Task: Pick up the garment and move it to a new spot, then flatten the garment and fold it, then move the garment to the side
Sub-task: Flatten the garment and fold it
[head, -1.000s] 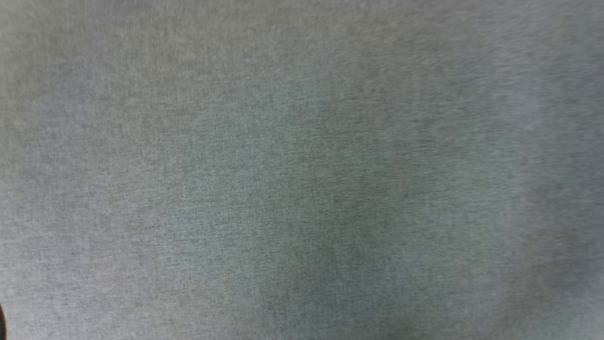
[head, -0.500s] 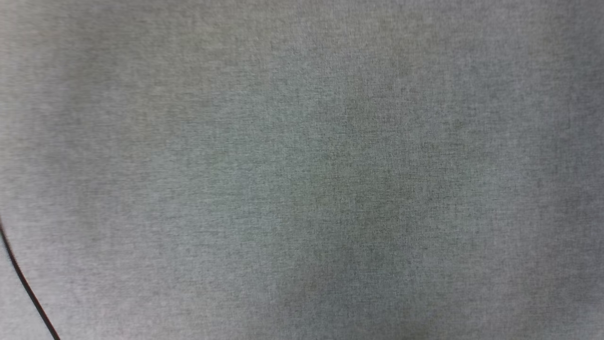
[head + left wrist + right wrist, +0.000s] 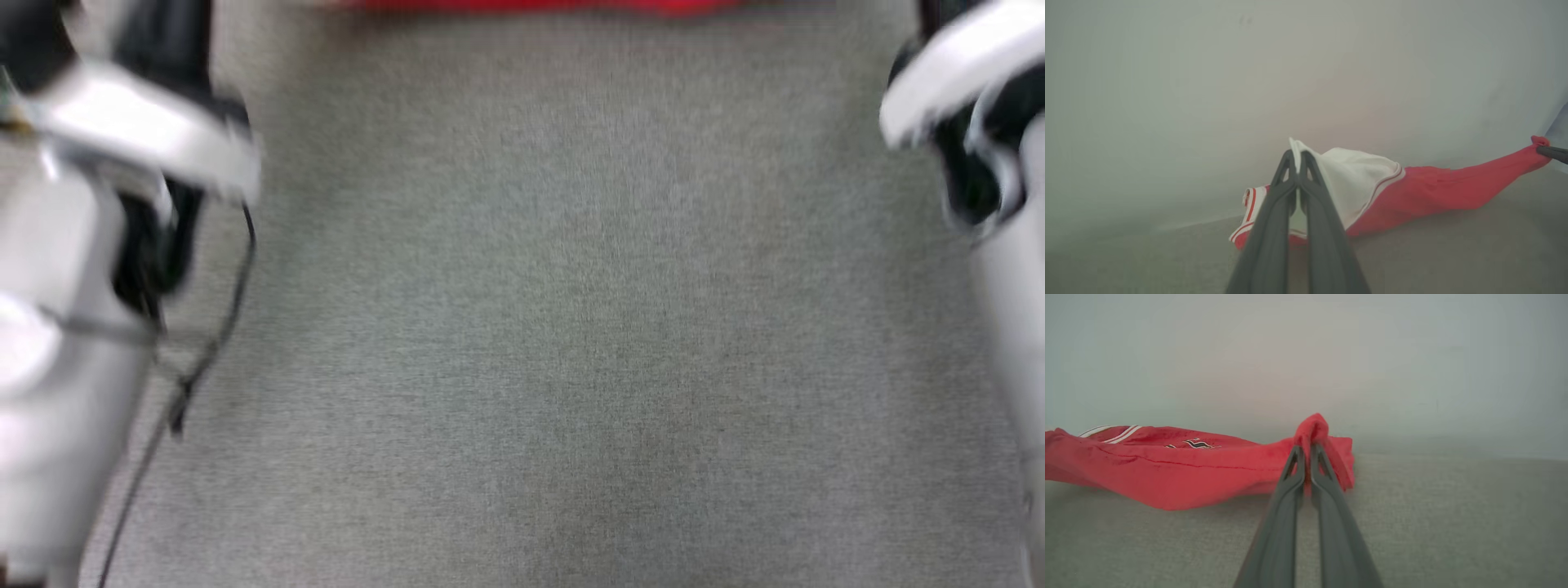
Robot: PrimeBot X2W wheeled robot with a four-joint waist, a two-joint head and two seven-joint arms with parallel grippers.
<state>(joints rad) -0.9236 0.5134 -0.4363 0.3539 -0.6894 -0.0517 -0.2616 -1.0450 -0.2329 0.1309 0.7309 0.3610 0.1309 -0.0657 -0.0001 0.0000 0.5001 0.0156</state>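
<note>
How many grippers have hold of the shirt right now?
2. The left gripper is shut on the garment at its white-sleeved end. The right gripper is shut on bunched red fabric at the opposite end.

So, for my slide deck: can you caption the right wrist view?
Right end effector shut on a bunched corner of the red shirt, which trails left over grey fabric.

The left gripper point(image 3: 1299, 157) pinches its two dark fingers together on the garment point(image 3: 1425, 192), white cloth bunched at its fingertips. The right gripper point(image 3: 1307, 451) is clamped too, with red cloth at its tips. The left forearm point(image 3: 49, 343) and right forearm point(image 3: 1016, 327) are pale and blurred.
</note>
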